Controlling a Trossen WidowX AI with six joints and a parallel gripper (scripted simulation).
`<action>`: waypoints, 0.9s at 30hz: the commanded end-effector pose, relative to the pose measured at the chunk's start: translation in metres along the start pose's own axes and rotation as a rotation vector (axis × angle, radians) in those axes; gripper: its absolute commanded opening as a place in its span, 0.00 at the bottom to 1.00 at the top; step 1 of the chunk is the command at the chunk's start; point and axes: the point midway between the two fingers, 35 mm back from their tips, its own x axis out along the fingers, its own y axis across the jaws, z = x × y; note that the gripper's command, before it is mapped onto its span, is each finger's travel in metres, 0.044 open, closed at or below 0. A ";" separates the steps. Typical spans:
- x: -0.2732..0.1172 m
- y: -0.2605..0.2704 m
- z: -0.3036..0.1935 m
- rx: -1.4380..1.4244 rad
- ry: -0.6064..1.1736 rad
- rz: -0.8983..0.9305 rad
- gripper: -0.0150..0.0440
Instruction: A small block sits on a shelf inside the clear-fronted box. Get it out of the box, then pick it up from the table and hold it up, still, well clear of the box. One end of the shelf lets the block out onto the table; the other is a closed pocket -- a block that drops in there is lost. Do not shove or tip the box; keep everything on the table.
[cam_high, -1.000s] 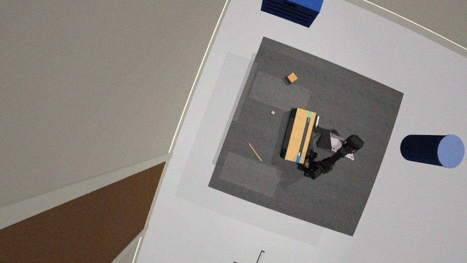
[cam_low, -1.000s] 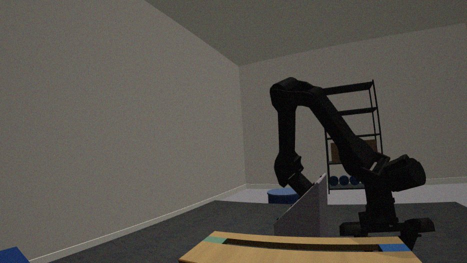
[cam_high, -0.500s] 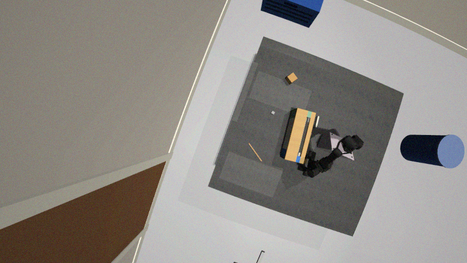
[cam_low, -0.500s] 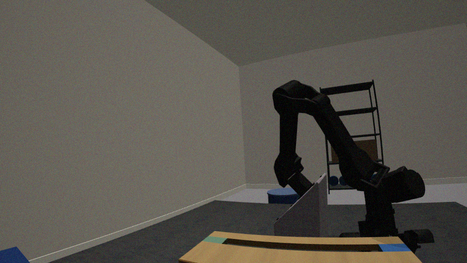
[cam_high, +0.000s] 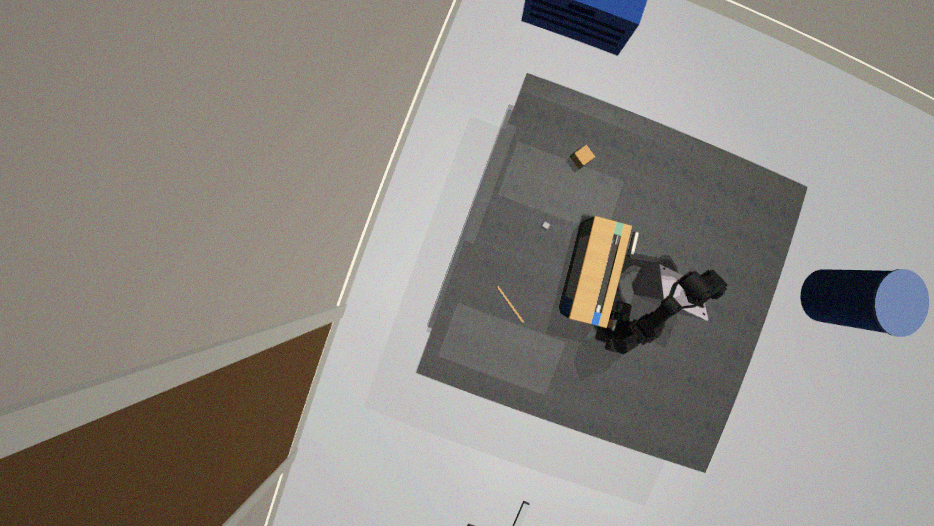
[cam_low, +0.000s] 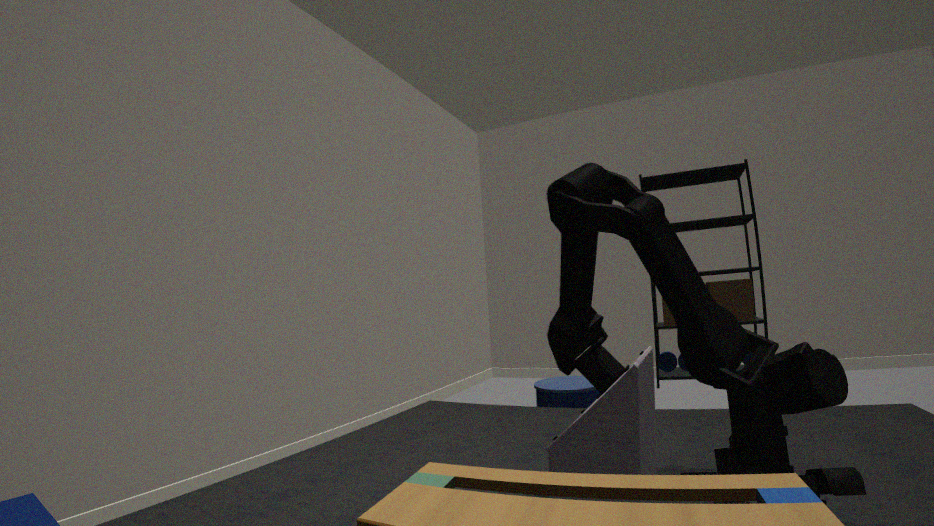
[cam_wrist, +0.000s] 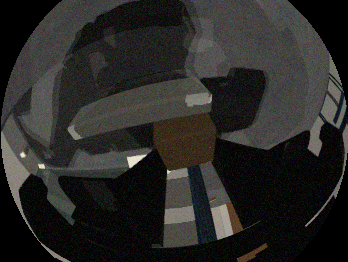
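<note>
The small brown block (cam_wrist: 185, 142) shows in the wrist view, outside the box beside its blue-marked end. My gripper (cam_wrist: 185, 146) (cam_high: 614, 325) points down there, and its dark fingertips meet the block's two sides; it looks shut on the block, low at the table. The wooden box (cam_high: 584, 280) (cam_low: 588, 512) stands upright, with a long slot in its top, green at one end and blue at the other. Its shelf cannot be made out. The box hides the fingertips and block in the exterior view; the arm hides the block in the top view.
A grey bar (cam_wrist: 142, 107) lies right behind the block. A white bar (cam_high: 634, 243) lies by the box's green end. A larger orange cube (cam_high: 583, 156), a small white cube (cam_high: 545, 225) and a thin orange stick (cam_high: 510, 304) lie farther off. A pale panel (cam_low: 624, 418) stands by the arm's base.
</note>
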 end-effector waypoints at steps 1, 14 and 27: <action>0.001 0.002 0.003 -0.010 -0.005 0.006 0.38; -0.054 -0.002 -0.025 0.000 -0.001 -0.003 0.25; -0.072 0.009 -0.036 -0.057 -0.014 -0.039 0.25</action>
